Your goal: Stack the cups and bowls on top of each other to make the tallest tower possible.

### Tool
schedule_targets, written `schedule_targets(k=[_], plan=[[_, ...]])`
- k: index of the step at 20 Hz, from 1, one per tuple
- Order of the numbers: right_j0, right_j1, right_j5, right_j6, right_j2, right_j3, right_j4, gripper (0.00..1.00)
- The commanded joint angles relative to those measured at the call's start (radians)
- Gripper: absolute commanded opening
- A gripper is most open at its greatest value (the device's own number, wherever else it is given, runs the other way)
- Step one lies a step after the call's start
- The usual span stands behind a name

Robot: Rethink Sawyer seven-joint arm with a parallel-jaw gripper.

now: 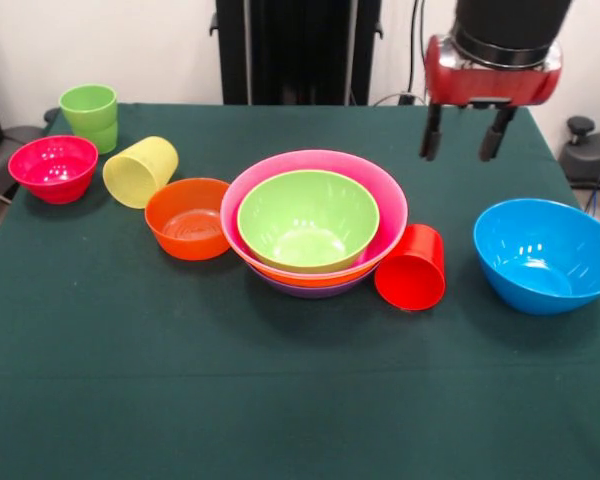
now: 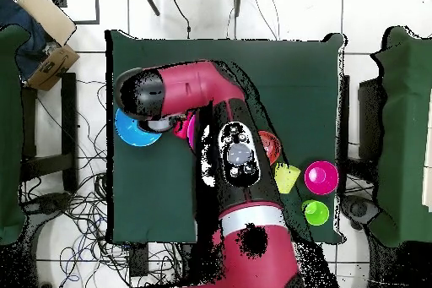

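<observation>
Tower (image 1: 315, 225) mid-table, open pincer (image 1: 464, 133) raised apart, above blue bowl (image 1: 546, 255)

Lime-green bowl (image 1: 308, 218) in pink bowl (image 1: 380, 195); blue bowl (image 1: 546, 255), red cup (image 1: 412, 267).

Tower (image 1: 315, 222) sits mid-table (image 1: 280, 400); one small bowl (image 1: 188, 218) touches its left, a tipped cup (image 1: 412, 267) its right; another bowl (image 1: 546, 254) lies far right, well apart

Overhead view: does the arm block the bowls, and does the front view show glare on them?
Overhead view: the arm hides the tower; much of the blue bowl shows. Front view: unobstructed, soft highlights on the blue bowl and small orange bowl, faint shadows.
</observation>
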Motion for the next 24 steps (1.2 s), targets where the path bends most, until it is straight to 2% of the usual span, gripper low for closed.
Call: schedule_targets(k=[1, 9, 16, 22, 24], plan=[[0.048, 0.059, 0.005, 0.154, -0.044, -0.02, -0.027, 1.0], [0.084, 0.11, -0.017, 0.107, -0.057, -0.06, -0.039, 1.0], [0.053, 0.126, -0.073, 0.066, -0.051, -0.047, -0.032, 1.0], [0.062, 0.113, -0.161, 0.148, -0.074, -0.005, -0.003, 1.0], [0.078, 0.113, -0.23, 0.232, -0.099, 0.013, 0.018, 1.0]])
